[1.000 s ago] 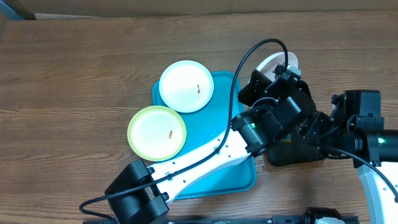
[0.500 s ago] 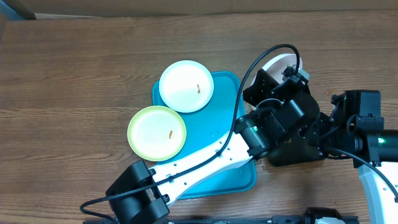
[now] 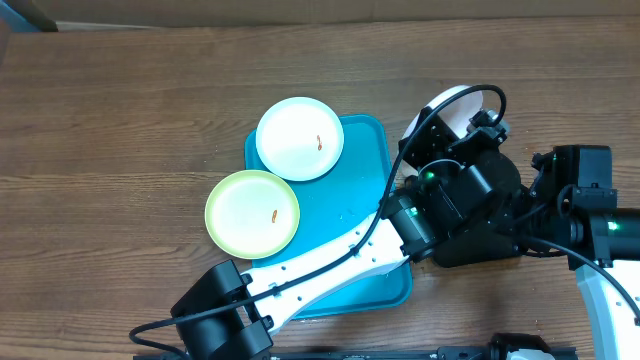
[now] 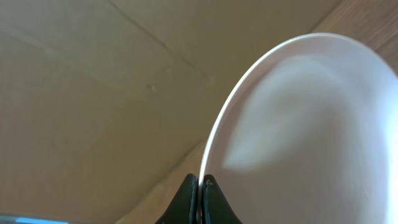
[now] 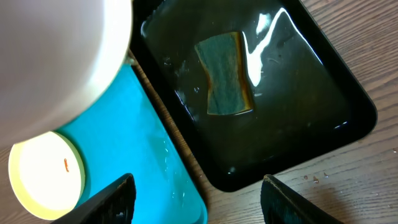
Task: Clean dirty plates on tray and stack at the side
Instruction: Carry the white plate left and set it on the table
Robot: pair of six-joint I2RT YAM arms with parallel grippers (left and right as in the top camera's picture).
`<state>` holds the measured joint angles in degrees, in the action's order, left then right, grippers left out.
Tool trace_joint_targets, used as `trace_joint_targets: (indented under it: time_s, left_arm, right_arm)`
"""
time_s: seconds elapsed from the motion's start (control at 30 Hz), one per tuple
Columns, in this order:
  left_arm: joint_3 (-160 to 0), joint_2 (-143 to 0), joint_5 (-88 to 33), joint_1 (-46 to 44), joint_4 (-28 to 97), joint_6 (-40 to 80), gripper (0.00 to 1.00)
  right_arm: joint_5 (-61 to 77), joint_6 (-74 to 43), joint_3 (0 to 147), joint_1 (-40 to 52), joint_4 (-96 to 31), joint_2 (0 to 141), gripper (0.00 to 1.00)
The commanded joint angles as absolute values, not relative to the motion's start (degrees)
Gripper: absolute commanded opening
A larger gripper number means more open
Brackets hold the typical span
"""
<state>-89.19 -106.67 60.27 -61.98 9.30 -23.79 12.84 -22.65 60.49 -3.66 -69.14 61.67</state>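
White plate [image 4: 311, 124] tilted, rim in left tool [image 4: 200, 181]

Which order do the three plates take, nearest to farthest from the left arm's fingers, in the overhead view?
1. Held white plate: pinched by its rim in the left fingers, beyond the right side of the tray.
2. Smeared white plate: on the tray's upper-left corner in the picture.
3. Yellow-green plate: overhanging the tray's left edge, farthest.
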Motion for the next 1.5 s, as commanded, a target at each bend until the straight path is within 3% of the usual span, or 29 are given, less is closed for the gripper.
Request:
trace_joint_targets:
  time_s: [0.0, 0.27, 0.5, 0.67, 0.8, 0.83, 0.93, 1.17, 1.47]
  left_arm:
    - [-90.17, -106.02, 59.99, -62.83, 8.10, -29.04, 0.04]
    - [-90.17, -106.02, 60.88, -62.59, 8.29, -24.49, 0.04]
    - [-90.17, -105.10, 62.83, -60.88, 19.07, -6.74, 0.04]
    - [-90.17, -97.56, 42.09, -53.74, 36.58, 16.99, 0.04]
    - [-90.17, -90.61, 17.26, -40.80, 43.29, 24.27, 0.04]
    - [-90.17, -88.12, 5.91, -34.11, 46.04, 24.23, 0.04]
    - [-90.17, -84.86, -2.33, -20.47, 56.66, 24.27, 0.05]
    - [-87.83, -84.40, -3.49, 6.59, 70.48, 22.46, 0.04]
    - [-68.79, -84.68, -4.23, 34.00, 58.87, 22.59, 0.04]
  right_arm:
    - [12.47, -22.28, 61.43, -3.84, -69.10, 61.19, 0.66]
    - [12.47, -22.31, 61.43, -3.84, -69.56, 61.19, 0.66]
    - [12.47, -22.28, 61.43, -3.84, -69.58, 61.19, 0.66]
    - [12.45, -22.28, 61.43, -3.84, -69.54, 61.19, 0.66]
    - [12.47, -22.28, 61.43, -3.84, -69.52, 61.19, 0.66]
    - [12.47, -22.28, 61.43, -3.84, -69.49, 61.19, 0.66]
    - [12.47, -22.28, 61.43, -3.84, -69.54, 61.19, 0.66]
    - [12.47, -22.28, 61.43, -3.84, -69.54, 61.19, 0.66]
    - [12.49, -22.31, 61.43, -3.84, -69.25, 61.19, 0.66]
